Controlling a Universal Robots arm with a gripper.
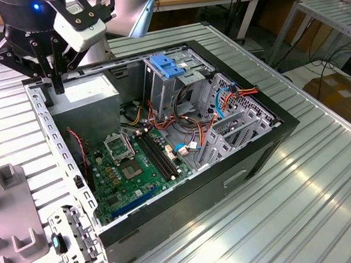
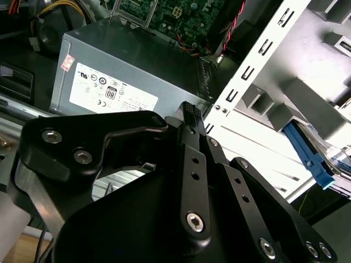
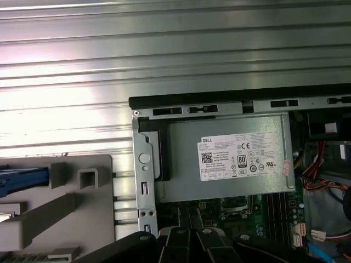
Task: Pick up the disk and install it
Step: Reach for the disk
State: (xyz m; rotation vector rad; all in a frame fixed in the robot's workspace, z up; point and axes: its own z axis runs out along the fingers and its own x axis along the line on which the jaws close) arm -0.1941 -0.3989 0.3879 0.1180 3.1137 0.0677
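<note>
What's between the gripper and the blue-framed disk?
In the second wrist view, the computer case's perforated metal rail crosses between the gripper and the disk, which sits in a grey holder beyond it.

The gripper (image 1: 56, 85) was all matte black: jointed link bars pinned with silver hex screws (image 2: 194, 221), plus a ribbed pad on the fingertip (image 2: 189, 108). The round black wrist had a little blue light (image 1: 35, 6) glowing. A white box (image 1: 81, 25), maybe a camera housing, sat alongside, with the silvery-grey arm (image 1: 130, 14) behind.
</note>
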